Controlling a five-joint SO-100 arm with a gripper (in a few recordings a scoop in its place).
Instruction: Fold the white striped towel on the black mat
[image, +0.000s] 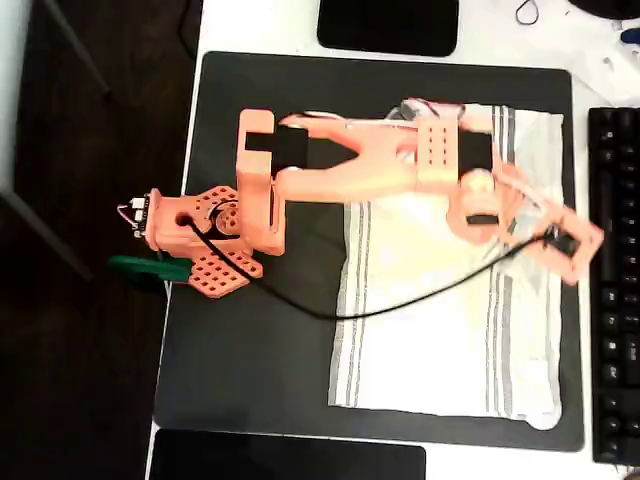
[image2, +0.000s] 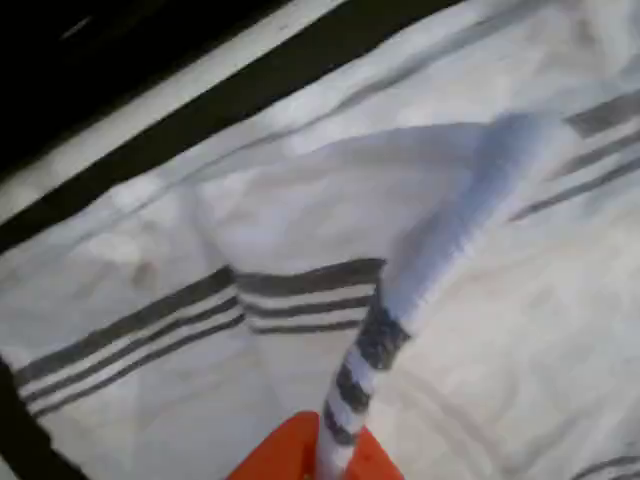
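The white striped towel (image: 440, 330) lies mostly flat on the right half of the black mat (image: 260, 350), its grey stripes running along the left and right sides. My orange arm reaches across the towel's upper part, with the gripper (image: 562, 243) over the towel's right edge, blurred. In the wrist view the gripper (image2: 325, 455) is shut on a striped piece of the towel (image2: 150, 230), which rises from the jaws as a narrow raised ridge above the flat cloth.
A black keyboard (image: 615, 280) runs along the mat's right side, close to the gripper. Glossy black rectangles sit at the top (image: 390, 25) and the bottom (image: 290, 460). A green clamp (image: 150, 268) holds the arm's base at the mat's left edge.
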